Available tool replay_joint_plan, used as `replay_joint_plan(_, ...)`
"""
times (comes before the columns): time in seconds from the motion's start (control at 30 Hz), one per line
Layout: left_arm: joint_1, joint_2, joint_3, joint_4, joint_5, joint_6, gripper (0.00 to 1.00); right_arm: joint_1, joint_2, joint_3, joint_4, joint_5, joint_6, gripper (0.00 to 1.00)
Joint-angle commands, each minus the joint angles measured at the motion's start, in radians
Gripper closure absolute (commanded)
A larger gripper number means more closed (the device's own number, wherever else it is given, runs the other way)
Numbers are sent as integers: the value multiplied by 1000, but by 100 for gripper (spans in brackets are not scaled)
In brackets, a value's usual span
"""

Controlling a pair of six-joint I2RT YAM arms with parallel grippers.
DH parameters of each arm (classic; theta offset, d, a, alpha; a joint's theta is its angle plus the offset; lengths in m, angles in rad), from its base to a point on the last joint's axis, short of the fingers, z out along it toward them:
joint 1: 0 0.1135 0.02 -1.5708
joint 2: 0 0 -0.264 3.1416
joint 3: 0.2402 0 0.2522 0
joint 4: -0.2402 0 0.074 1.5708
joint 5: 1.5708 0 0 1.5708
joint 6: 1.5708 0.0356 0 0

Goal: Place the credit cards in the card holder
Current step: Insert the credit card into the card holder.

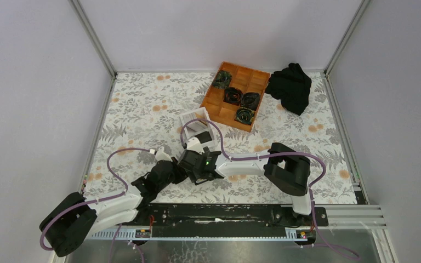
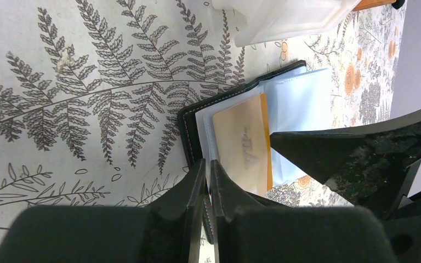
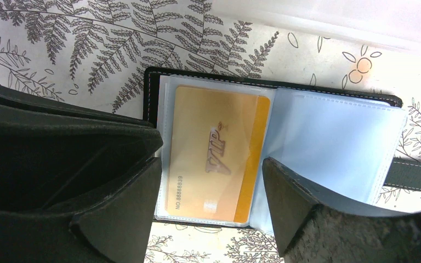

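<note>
The black folding card holder (image 3: 277,137) lies open and flat on the leaf-printed desk (image 1: 142,109). Seen from my right wrist, its long axis runs left to right and its short strap tab (image 3: 414,174) points right. An orange-tan plastic credit card (image 3: 214,148) sits in the clear sleeve of the left half. The card's long side runs across the holder's long axis, so the "VIP" print reads sideways, and a deeper orange stripe runs down the edge nearest the fold. The right half shows pale blue, and I cannot tell whether that is a card or only the sleeve.

My left hand (image 2: 205,170) is closed to a thin slit and pinches the holder's edge beside the orange-tan card. My right hand (image 3: 211,170) is spread about as wide as the card's short side. One of its fingers (image 2: 334,153) lies over the pale blue sleeve just beside the stripe, and the other is at the card's opposite edge. I cannot tell whether the tips press down.

From above, both hands cover the holder. A white open-topped box (image 2: 285,24) stands just beyond it. Farther back are an orange wooden compartment tray (image 1: 255,81) with dark rolled items (image 1: 232,96) in some cells, and a crumpled black cloth (image 1: 290,87) to the right of the tray.
</note>
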Motion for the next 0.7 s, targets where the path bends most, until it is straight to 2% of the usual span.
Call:
replay_joint_plan(0.0,-11,7,-7,-18,-6,-1,85,7,16,-13,-63,47,4,24)
replay_joint_plan(0.3,-11,-33,19,-82,-22,7,83,7,-47,-37,-43,55,-12,24)
replay_joint_plan(0.37,-11,-58,30,-128,-36,10,78,7,-65,-43,-35,55,-17,25)
replay_joint_plan(0.57,-12,-139,71,-235,-81,28,55,7,-121,-63,-7,55,-38,25)
replay_joint_plan(0.67,-11,-164,94,-279,-99,39,50,7,-146,-69,10,43,-52,26)
